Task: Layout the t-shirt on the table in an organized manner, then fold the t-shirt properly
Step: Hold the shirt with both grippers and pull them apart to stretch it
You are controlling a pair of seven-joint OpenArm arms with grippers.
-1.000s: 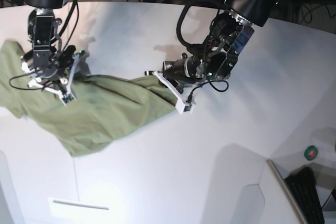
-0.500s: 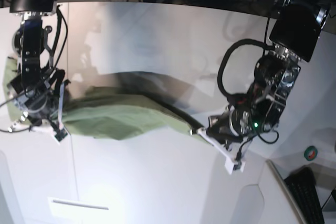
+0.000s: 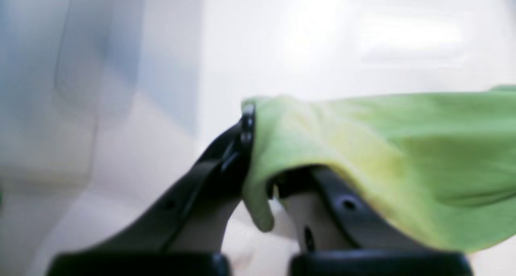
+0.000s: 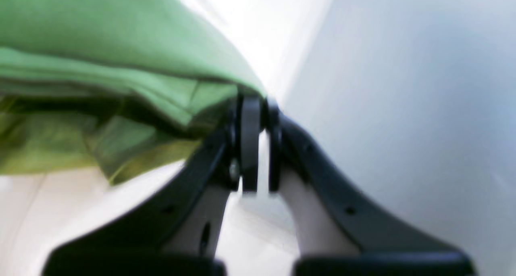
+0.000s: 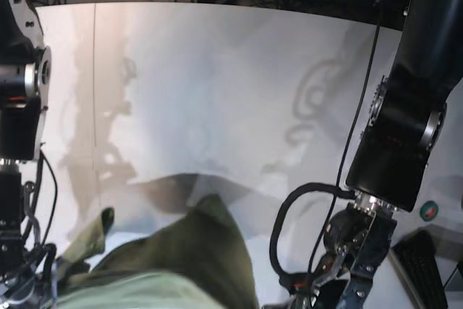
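Cloth is secured at both ends: the left gripper (image 3: 258, 159) has its jaws closed on a corner of the t-shirt (image 3: 383, 155), with a small tongue of fabric hanging out below the pinch, and the right gripper (image 4: 258, 143) is clamped on a bunched edge, several layers stacking up at 9 o'clock of its fingertips. In the base view the t-shirt (image 5: 181, 265) hangs lifted near the frame's 6 o'clock edge, draped between the two arms, its middle sagging in a loose ridge toward the table (image 5: 217, 92), which lies bare toward 12 o'clock. Both wrist views are blurred, so how deep either bite goes cannot be told. Risk one: the left hold appears to sit close to the hem, and a sharp pull could slip the corner free and drop that side in a heap. Risk two: the right jaws seem to hold more than one layer, so laying down from here could set the shirt doubled or twisted rather than flat. Risk three: with the garment so near the table's front edge, lowering it without carrying it toward 12 o'clock could leave part of it overhanging.
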